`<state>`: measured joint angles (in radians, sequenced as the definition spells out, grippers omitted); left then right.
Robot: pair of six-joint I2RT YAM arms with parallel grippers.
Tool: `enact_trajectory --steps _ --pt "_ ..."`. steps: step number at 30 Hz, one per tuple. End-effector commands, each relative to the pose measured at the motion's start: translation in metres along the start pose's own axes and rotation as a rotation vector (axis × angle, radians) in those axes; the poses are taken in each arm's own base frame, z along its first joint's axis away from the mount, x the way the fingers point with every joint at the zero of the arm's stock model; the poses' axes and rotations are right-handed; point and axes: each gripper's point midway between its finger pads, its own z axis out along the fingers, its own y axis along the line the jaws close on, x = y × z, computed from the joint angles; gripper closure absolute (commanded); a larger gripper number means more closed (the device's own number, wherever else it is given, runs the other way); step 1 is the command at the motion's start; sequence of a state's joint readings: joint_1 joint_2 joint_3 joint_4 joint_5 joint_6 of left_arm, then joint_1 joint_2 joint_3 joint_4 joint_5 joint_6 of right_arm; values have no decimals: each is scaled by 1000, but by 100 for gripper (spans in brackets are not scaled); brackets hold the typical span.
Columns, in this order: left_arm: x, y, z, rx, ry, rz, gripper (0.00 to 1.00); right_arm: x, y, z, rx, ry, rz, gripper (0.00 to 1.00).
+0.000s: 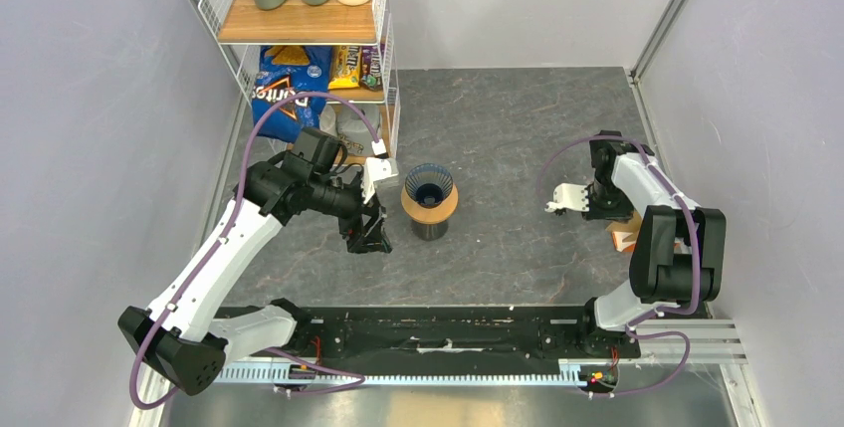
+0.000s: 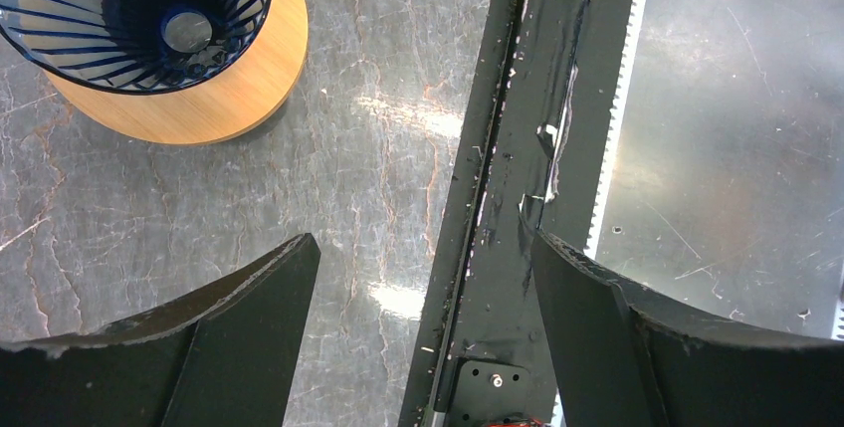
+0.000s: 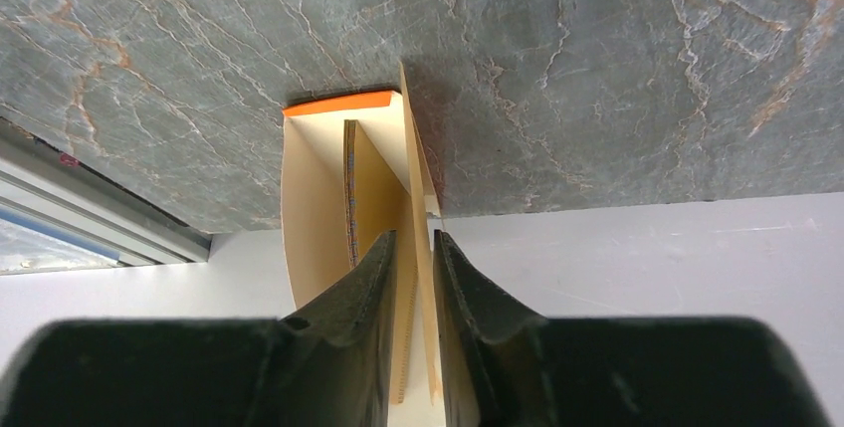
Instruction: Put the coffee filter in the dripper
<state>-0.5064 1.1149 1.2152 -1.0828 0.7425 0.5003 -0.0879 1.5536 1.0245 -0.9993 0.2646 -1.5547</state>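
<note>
Open table [image 1: 518,148] right of dripper [image 1: 429,185].
Crowded on its left by left gripper [image 1: 370,236]; wire shelf [image 1: 309,39] close behind, toward the left wall.

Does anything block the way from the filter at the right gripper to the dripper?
Nothing visible: bare table lies between filter and dripper, whose mouth is empty. The left gripper hangs open on its other side.
</note>
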Motion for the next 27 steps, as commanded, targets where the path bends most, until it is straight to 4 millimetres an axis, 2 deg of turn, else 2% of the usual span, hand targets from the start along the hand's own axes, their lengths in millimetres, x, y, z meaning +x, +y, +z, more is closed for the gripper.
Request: enact_trajectory --steps 1,4,8,11,27 --pt "-19 -3 -5 4 -55 27 14 3 -1 1 8 13 -4 75" --pt "-20 -3 -5 4 -58 28 14 3 -1 2 7 14 -4 78" --pt "-20 -3 -5 4 -58 27 14 2 -3 2 17 11 4 87" --pt "-19 -3 -4 8 -56 23 14 2 -8 -2 45 4 18 100" --pt "-30 -4 -4 16 -95 14 14 -11 -9 -40 101 -96 19 100"
